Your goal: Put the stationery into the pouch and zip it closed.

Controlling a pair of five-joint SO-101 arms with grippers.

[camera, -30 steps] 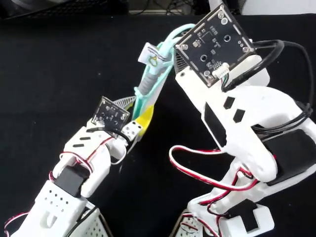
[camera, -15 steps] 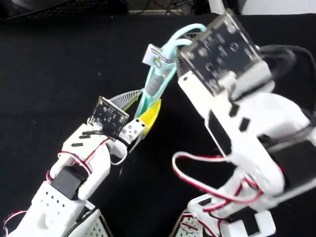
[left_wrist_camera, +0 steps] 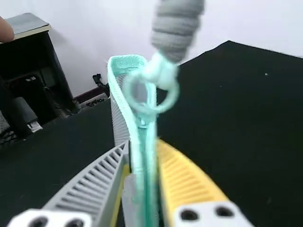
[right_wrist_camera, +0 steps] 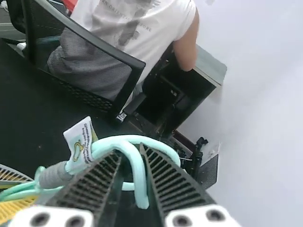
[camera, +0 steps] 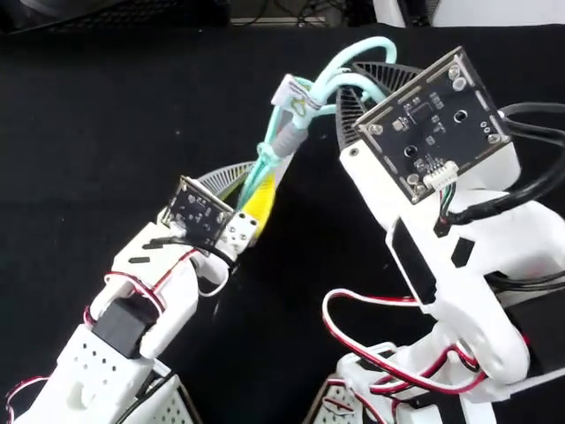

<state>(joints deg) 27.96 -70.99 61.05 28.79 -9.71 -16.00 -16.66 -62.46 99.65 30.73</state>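
The high camera hangs above the table (camera: pixel 97 132) and looks steeply down, with both arms rising from its lower edge. The left wrist camera sits just behind the left gripper (left_wrist_camera: pixel 141 144) and looks along the jaws, very near the pouch (left_wrist_camera: pixel 119 104) — beyond lie the table and a white wall (left_wrist_camera: pixel 94 28). The right wrist camera looks along the right gripper (right_wrist_camera: pixel 129 151), nearly level it seems, toward a chair (right_wrist_camera: pixel 80 61) and the wall. All three views share the pouch's mint cord (right_wrist_camera: pixel 137 175) — and the high view takes in both wrist camera boards (camera: pixel 433 124).
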